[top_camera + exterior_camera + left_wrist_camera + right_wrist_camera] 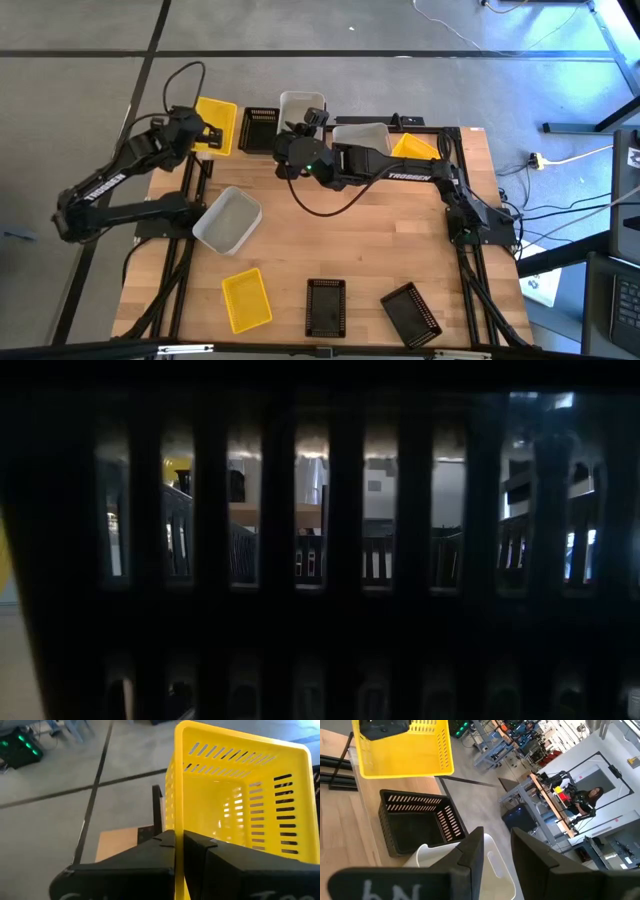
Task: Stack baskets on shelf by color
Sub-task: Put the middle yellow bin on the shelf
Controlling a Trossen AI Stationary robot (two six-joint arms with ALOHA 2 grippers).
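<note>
My left gripper (203, 131) is at the table's far left corner, shut on a yellow basket (218, 124) that also shows in the right wrist view (407, 750). A black perforated basket (261, 128) and a white basket (300, 104) stand in a row on the shelf (117, 844) along the far edge. My right gripper (496, 851) hangs open over the white basket (497, 872), both fingers above it; I cannot tell whether it touches. A second white basket (362, 136) and a yellow one (415, 148) lie under the right arm. My left gripper pinches the yellow basket's side wall at its rim (175, 822), one finger inside and one outside. The fingers come slanting down from the table's left. The basket is roughly upright, its opening facing up, and does not clearly look lifted off the shelf board.
Loose on the tabletop are a white basket (228, 220), a yellow one (245, 298) and two black ones (326, 305) (410, 312). A black basket wall (320, 560) right in front of the low camera blocks that view. Black frame rails (188, 215) run along both sides.
</note>
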